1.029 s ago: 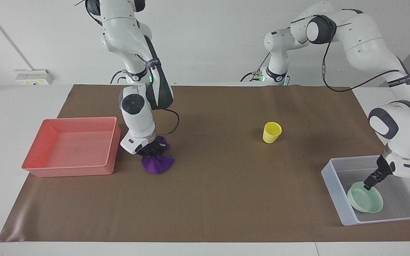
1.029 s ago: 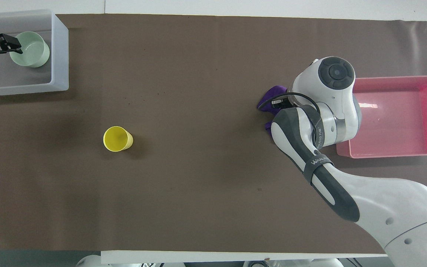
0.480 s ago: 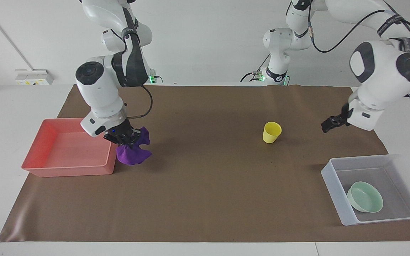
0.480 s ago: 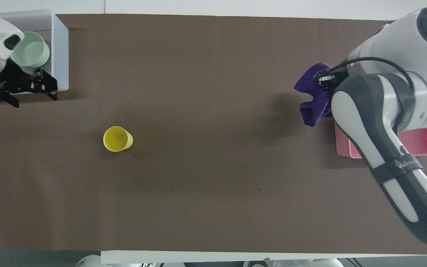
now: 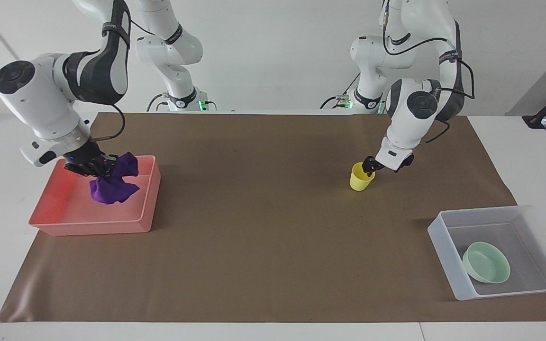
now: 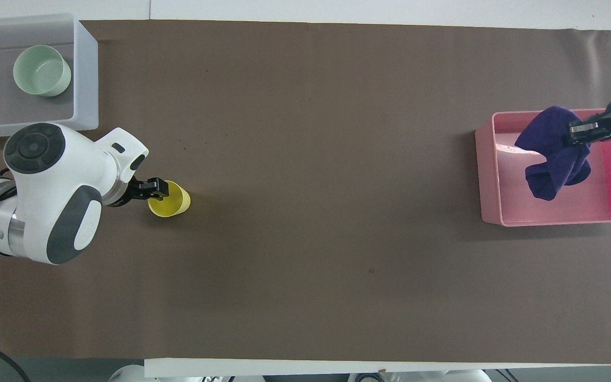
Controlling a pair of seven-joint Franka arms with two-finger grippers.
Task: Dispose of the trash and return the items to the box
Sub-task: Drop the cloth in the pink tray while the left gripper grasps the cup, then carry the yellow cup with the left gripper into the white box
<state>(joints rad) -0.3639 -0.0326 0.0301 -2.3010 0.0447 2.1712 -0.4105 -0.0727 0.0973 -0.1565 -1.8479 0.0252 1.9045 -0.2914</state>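
Note:
My right gripper (image 5: 95, 171) is shut on the deep-purple rag (image 5: 112, 187) and holds it in the air over the pink-salmon tray (image 5: 64, 222). In the overhead view the right gripper (image 6: 576, 132) and the hanging rag (image 6: 552, 159) are over the tray (image 6: 488, 175). My left gripper (image 5: 371, 166) is at the rim of the upright yellow cup (image 5: 360, 181) on the brown mat; the overhead view shows this left gripper (image 6: 156, 189) at the cup (image 6: 175, 204) too. The mint-green bowl (image 5: 486, 262) lies in the translucent box (image 5: 443, 246) at the left arm's end.
The box (image 6: 85, 79) with the bowl (image 6: 40, 70) stands farther from the robots than the cup. Brown paper (image 5: 273, 237) covers the table between the tray and the box.
My right gripper has lifted the rag off the mat and carried it over the pink tray. My left gripper has let go of the bowl in the box and moved to the cup's rim.

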